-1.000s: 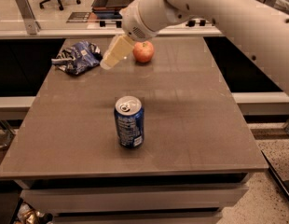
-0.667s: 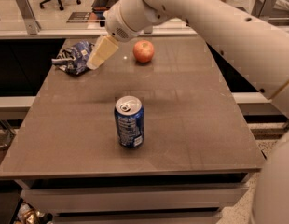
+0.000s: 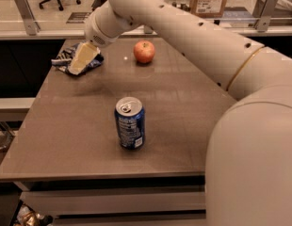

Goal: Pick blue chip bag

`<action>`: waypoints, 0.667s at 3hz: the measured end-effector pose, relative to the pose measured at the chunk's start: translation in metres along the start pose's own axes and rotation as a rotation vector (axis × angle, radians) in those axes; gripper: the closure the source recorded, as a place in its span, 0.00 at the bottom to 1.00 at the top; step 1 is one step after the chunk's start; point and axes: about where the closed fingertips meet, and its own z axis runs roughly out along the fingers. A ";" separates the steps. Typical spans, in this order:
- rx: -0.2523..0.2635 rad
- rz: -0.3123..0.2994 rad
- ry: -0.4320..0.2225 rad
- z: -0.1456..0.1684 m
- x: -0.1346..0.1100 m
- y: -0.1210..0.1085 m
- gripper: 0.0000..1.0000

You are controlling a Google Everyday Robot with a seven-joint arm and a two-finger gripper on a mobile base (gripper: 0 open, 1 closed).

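Moved since the earlier frames: gripper, carried left from beside the apple to a position over the blue chip bag, which has stayed put along with the can. Item 1, blue chip bag: one; dark-blue crumpled foil with white and silver markings, lying flattish at the far left corner of the counter; its middle is covered by the pale wedge of the gripper, blue edges showing on both sides. Whether the gripper touches the bag, and whether it is open or closed, cannot be told. Item 2, apple: one; red, upright, at the far middle of the counter, near the bag but apart from it. Item 3, soda can: one; blue, upright, silver top with tab, standing alone near the counter's middle, well apart from the other items; contents not visible. Item 4, robot arm: one; white, reaching in from the right.
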 end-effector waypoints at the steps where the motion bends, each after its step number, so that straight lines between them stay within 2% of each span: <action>1: -0.004 0.013 -0.008 0.026 0.005 -0.001 0.00; 2: 0.008 0.031 -0.003 0.042 0.017 -0.006 0.00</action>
